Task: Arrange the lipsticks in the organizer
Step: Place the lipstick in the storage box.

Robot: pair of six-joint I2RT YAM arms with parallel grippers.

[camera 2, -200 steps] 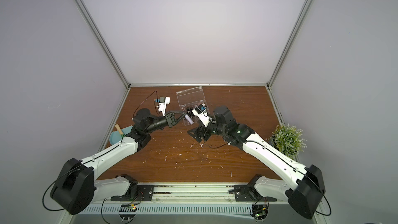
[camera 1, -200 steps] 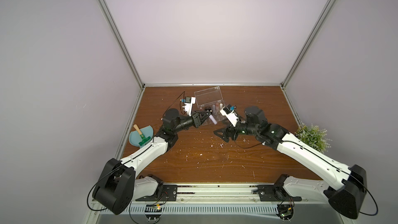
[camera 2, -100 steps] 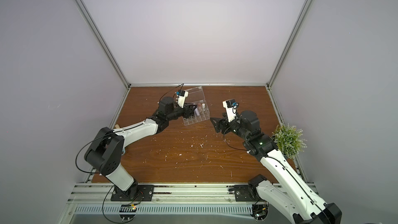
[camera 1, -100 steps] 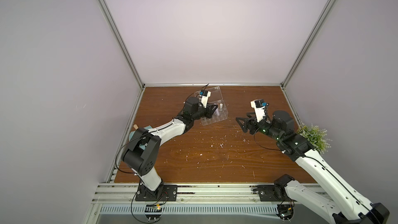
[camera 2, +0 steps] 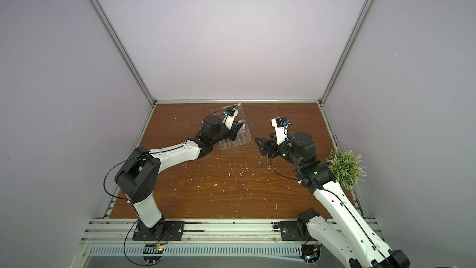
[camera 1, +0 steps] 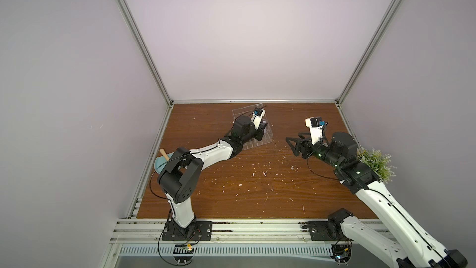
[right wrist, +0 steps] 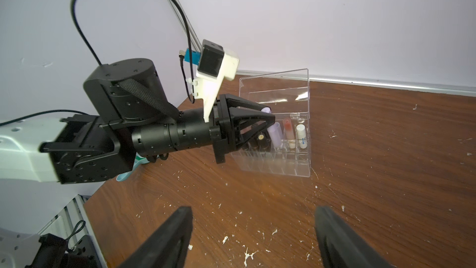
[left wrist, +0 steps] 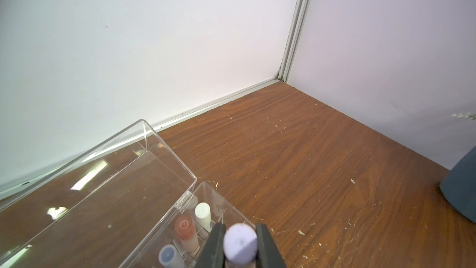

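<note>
**Left tool** (right wrist: 269, 121): clenched on a lilac tube (left wrist: 240, 241), which it holds upright over the organizer (right wrist: 296, 168). The tube's lower end is in or just above a cell; cannot tell which.

**Right tool** (right wrist: 253, 235): released and empty, well apart over bare counter (camera 1: 257, 189).

**Organizer:** near the middle of the counter's far edge, with the lid (left wrist: 103, 176) swung back.

**Stocked:** white tube (right wrist: 300, 135), pink tube (right wrist: 288, 131) and black tubes (right wrist: 261, 140), all upright in the rows beside the hinge. The front rows are empty.

**Progress, as judged:** late. No loose tube shows on the counter, so seating the lilac one looks like the last step.

**Lilac tube:** smooth, matte, flat-topped cylinder.
</note>
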